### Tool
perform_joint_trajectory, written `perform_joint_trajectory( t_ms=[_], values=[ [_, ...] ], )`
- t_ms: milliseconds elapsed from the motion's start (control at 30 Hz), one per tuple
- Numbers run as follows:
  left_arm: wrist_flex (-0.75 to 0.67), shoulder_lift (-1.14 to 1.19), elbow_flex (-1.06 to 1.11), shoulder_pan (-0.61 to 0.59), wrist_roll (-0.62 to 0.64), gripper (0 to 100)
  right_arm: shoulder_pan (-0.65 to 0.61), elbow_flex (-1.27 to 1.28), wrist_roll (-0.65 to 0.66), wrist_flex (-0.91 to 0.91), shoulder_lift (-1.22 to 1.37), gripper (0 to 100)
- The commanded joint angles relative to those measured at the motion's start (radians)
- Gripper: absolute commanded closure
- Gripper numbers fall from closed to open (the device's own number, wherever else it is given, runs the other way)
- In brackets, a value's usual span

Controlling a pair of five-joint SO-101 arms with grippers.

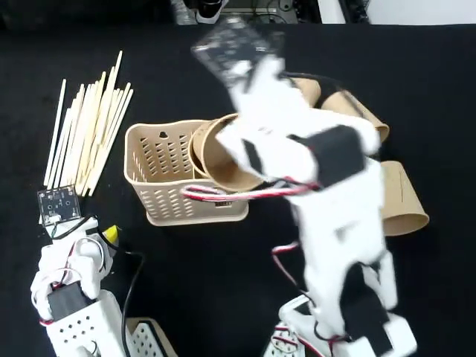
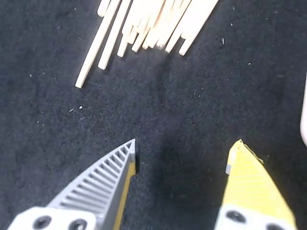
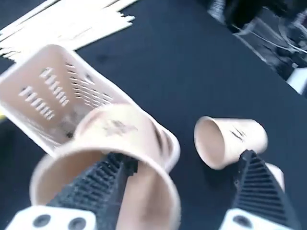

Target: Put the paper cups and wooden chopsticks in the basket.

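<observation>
Black fabric covered the table (image 1: 223, 282). The white right arm (image 1: 327, 223) was the biggest thing over it and reached toward the right end of the basket (image 1: 160, 160), a beige plastic one with holes in its walls. Two cups (image 1: 223, 156) of brown paper leaned at that end. I could not tell if the nearer one sat fully inside.

The right claw (image 3: 188, 157) was spread wide and gripped nothing. One black finger (image 3: 108, 182) was at the rim of the nearer cup, and the other finger was well apart from it. More cups (image 1: 401, 197) lay on their sides to the right of the basket, near the right arm. One lying cup (image 3: 230, 141) was just beyond the claw's tips.

The chopsticks (image 1: 85, 134) lay in a loose bundle beside the basket's left end. The left claw (image 2: 182, 143) hung over bare table, also spread and empty. The sticks were straight ahead of its tips, near but not touching. Their long axis ran away from the claw, so I judge its fingers would close across them, at the near ends. The left arm (image 1: 71, 297) was clearly the nearer one for them.

The lying cup had a small dark mark on its side, too blurred to read.
</observation>
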Motion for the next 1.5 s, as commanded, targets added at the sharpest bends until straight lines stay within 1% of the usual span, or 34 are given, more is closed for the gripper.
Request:
perform_joint_trajectory(
  t_ms=[0, 67, 267, 367, 467, 533, 633, 733, 800, 867, 900, 967, 1067, 1200, 1300, 1467],
  values=[
    [-0.014, -0.009, -0.002, 0.012, -0.006, 70, -0.068, -0.044, -0.009, -0.066, 0.087, 66.2],
    [-0.014, -0.009, -0.002, 0.01, -0.006, 70, -0.063, -0.067, -0.009, -0.08, 0.143, 66.2],
    [-0.014, -0.009, -0.002, 0.01, -0.006, 70, 0.034, -0.222, -0.005, -0.032, 0.263, 66.2],
    [-0.015, -0.009, -0.002, 0.01, -0.006, 70, 0.071, -0.309, -0.005, 0.021, 0.278, 66.2],
    [-0.015, -0.009, -0.002, 0.01, -0.006, 70, 0.115, -0.412, 0.014, 0.114, 0.274, 66.2],
    [-0.015, -0.009, -0.002, 0.01, -0.006, 70, 0.164, -0.424, 0.077, 0.129, 0.259, 66.2],
    [-0.015, -0.009, -0.002, 0.01, -0.006, 70, 0.284, -0.341, 0.201, 0.127, 0.219, 66.2],
    [-0.015, -0.009, -0.002, 0.01, -0.006, 70, 0.42, -0.185, 0.373, 0.121, 0.177, 66.2],
    [-0.015, -0.009, -0.002, 0.01, -0.006, 70, 0.506, -0.079, 0.523, 0.098, 0.162, 66.2],
    [-0.015, -0.009, -0.002, 0.01, -0.006, 70, 0.583, 0.039, 0.655, 0.032, 0.159, 66.2],
    [-0.015, -0.009, -0.002, 0.01, -0.006, 70, 0.608, 0.097, 0.684, -0.015, 0.162, 66.2],
    [-0.015, -0.009, -0.002, 0.012, -0.006, 70, 0.623, 0.223, 0.684, -0.133, 0.163, 66.2],
    [-0.015, -0.009, -0.002, 0.012, -0.006, 70, 0.603, 0.394, 0.681, -0.301, 0.16, 66.1],
    [-0.015, -0.009, -0.002, 0.012, -0.006, 70, 0.543, 0.599, 0.568, -0.603, 0.166, 66.0],
    [-0.015, -0.009, -0.002, 0.012, -0.006, 70, 0.503, 0.707, 0.486, -0.804, 0.182, 66.2],
    [-0.015, -0.009, -0.002, 0.012, -0.006, 70, 0.486, 0.737, 0.391, -1.002, 0.282, 66.2]
  ],
)
